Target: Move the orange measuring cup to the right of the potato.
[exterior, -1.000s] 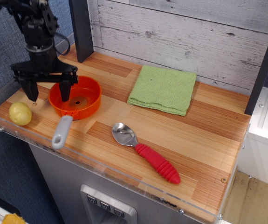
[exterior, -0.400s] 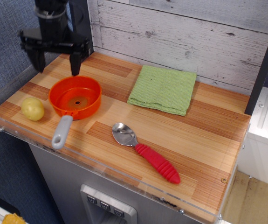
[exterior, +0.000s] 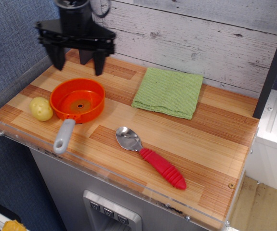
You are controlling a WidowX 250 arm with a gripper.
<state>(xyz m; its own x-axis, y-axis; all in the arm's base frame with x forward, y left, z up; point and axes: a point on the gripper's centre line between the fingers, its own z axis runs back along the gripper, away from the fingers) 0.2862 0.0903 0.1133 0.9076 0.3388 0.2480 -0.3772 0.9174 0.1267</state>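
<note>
I am seeing my black gripper (exterior: 78, 60) hanging above the back left part of the wooden counter (exterior: 210, 144), its two fingers (exterior: 98, 62) spread wide apart and pinching nothing. It is sitting well clear of the wide, shallow orange plastic measuring cup (exterior: 77, 100), which is lying flat on the counter below it with its short grey handle (exterior: 63, 136) pointing toward the front edge. The small, roundish pale yellow-green potato (exterior: 41, 109) is rolling right, up to the cup's left rim; I cannot tell whether the two are touching. The cup is therefore lying to the right of the potato. Further right, a metal spoon with a red ribbed handle (exterior: 150, 156) is lying diagonally, and a folded green cloth (exterior: 168, 91) is sitting near the pale plank wall (exterior: 201, 38).
</note>
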